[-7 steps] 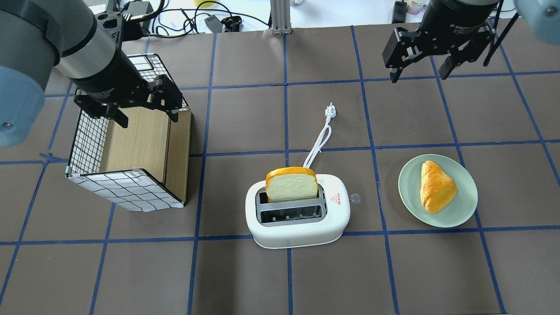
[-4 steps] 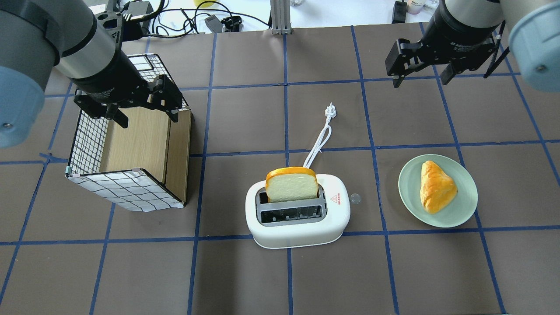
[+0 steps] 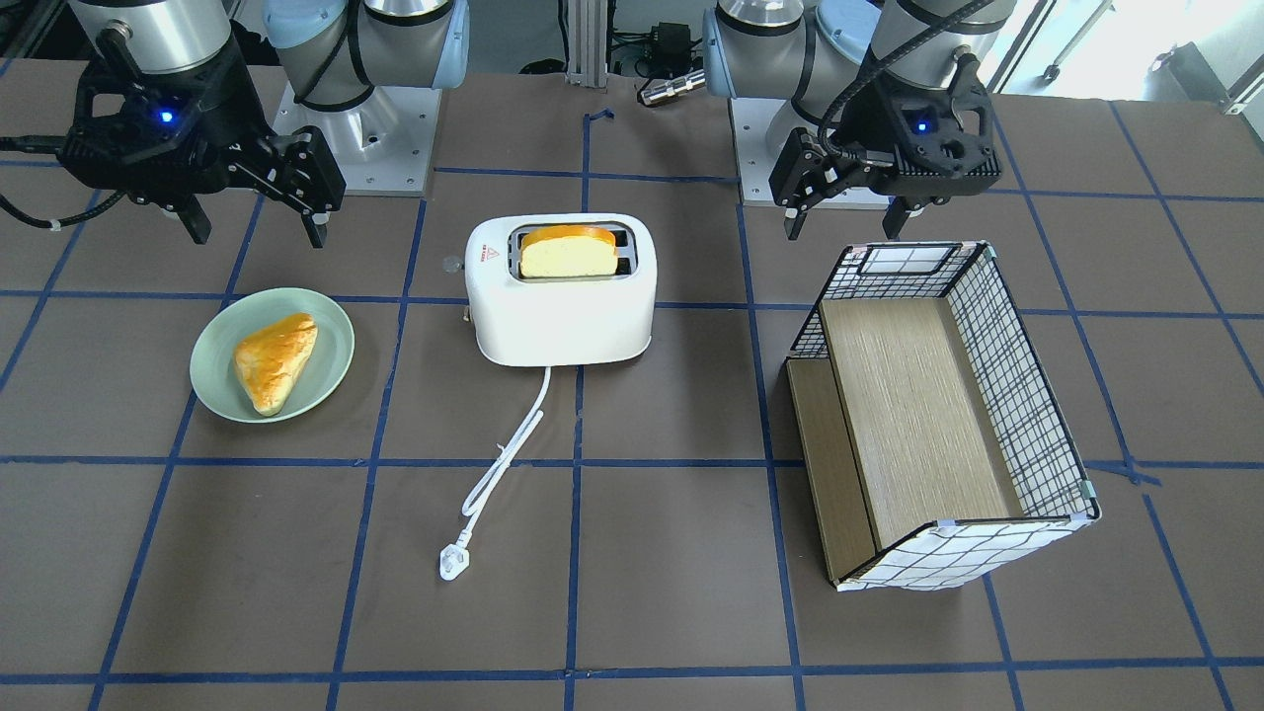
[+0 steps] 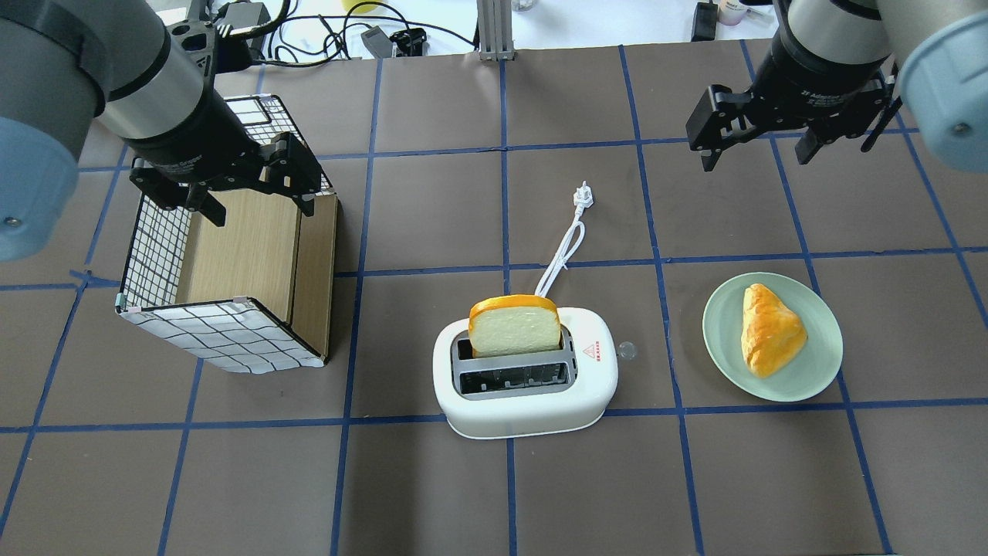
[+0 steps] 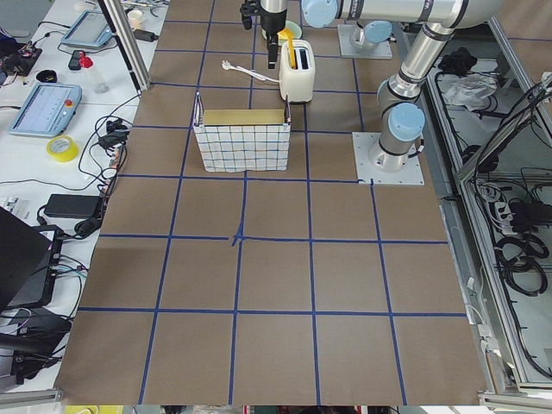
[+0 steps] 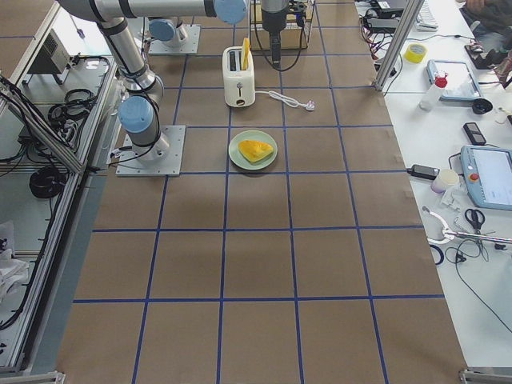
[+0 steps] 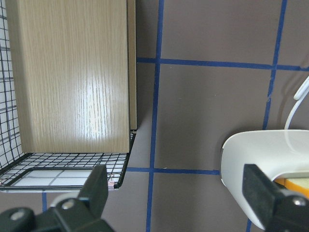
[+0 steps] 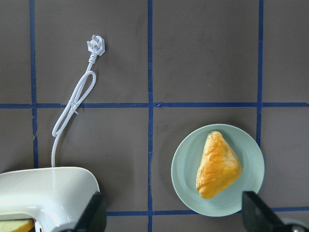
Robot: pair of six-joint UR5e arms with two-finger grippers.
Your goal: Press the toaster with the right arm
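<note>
- One toaster (image 4: pixel 525 417), with two slots in its top.
- One grey knob (image 4: pixel 626 350) on the toaster's side.
- One white cord (image 4: pixel 563 259), ending in one plug (image 4: pixel 584 197).
- One slice of bread (image 4: pixel 515 328).
- One green plate (image 4: pixel 818 371).
- One golden pastry (image 4: pixel 768 330).
- One wire basket (image 4: pixel 224 332).
- Two robot arms: one left arm (image 4: pixel 116 54) and one right arm (image 4: pixel 834 31).
- Two grippers, one per arm: the left gripper (image 4: pixel 262 210) and the right gripper (image 4: pixel 756 162), each with two fingers.
</note>
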